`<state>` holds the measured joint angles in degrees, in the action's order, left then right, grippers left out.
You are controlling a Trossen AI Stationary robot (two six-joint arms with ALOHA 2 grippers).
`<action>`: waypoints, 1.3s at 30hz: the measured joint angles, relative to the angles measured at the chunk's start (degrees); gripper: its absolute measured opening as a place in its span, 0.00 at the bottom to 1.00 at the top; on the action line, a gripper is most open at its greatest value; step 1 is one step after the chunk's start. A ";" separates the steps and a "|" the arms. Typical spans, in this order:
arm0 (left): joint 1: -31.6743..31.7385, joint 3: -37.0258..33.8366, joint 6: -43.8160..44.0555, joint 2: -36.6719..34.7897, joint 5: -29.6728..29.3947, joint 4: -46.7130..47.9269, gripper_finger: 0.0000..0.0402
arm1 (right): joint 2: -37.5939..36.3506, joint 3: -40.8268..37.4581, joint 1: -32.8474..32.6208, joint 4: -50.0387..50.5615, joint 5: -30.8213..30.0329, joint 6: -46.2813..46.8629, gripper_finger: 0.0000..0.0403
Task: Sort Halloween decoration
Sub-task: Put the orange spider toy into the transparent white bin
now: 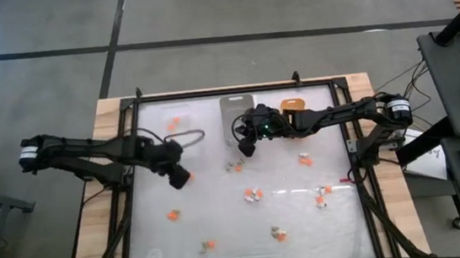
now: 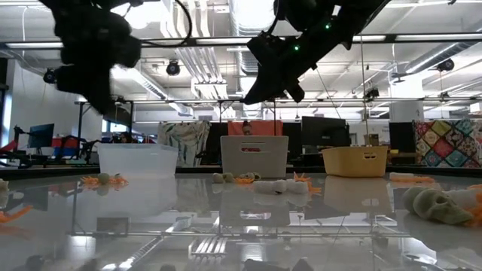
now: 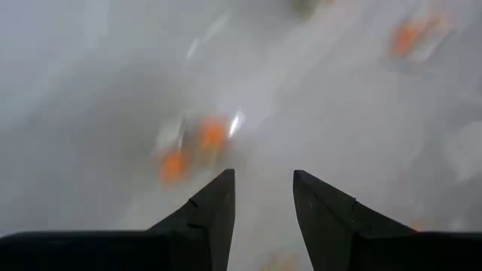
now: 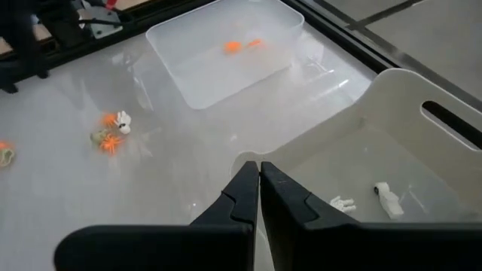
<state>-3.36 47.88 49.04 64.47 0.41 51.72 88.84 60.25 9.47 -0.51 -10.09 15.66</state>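
Several tiny orange, white and tan Halloween trinkets lie scattered on the glossy table, among them one (image 1: 173,215), a pair (image 1: 253,194) and another (image 1: 305,159). At the far edge stand a clear tray (image 1: 174,122) with two orange trinkets (image 4: 241,45) in it, a grey tray (image 1: 237,111) holding two white trinkets (image 4: 388,199), and an orange-yellow tray (image 1: 293,106). My left gripper (image 1: 182,181) (image 3: 263,175) hangs open above the table's left half, pointing steeply down, nothing between its fingers. My right gripper (image 1: 246,150) (image 4: 258,167) is shut and empty, raised just in front of the grey tray's near rim.
A black frame (image 1: 134,104) runs round the table top. A small cluster of trinkets (image 4: 113,132) lies near the clear tray. Bare table shows at the near left (image 1: 157,254). Beyond the table the low view shows a room with desks and screens.
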 joint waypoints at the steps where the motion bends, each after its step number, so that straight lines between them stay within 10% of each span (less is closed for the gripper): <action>1: -1.51 0.87 1.48 1.44 0.66 3.01 0.29 | 0.07 0.00 -0.11 -0.02 -0.02 0.00 0.02; 18: -23.73 7.84 24.74 16.83 0.84 7.88 0.37 | 0.13 0.00 -0.37 0.76 -0.06 -1.87 0.02; 39: -31.12 7.84 33.16 26.37 0.63 4.22 0.46 | 0.15 -0.02 -3.41 0.76 0.01 -2.12 0.02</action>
<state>-34.48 55.72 82.19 90.84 1.04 55.94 88.99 60.23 6.06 0.25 -10.08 13.54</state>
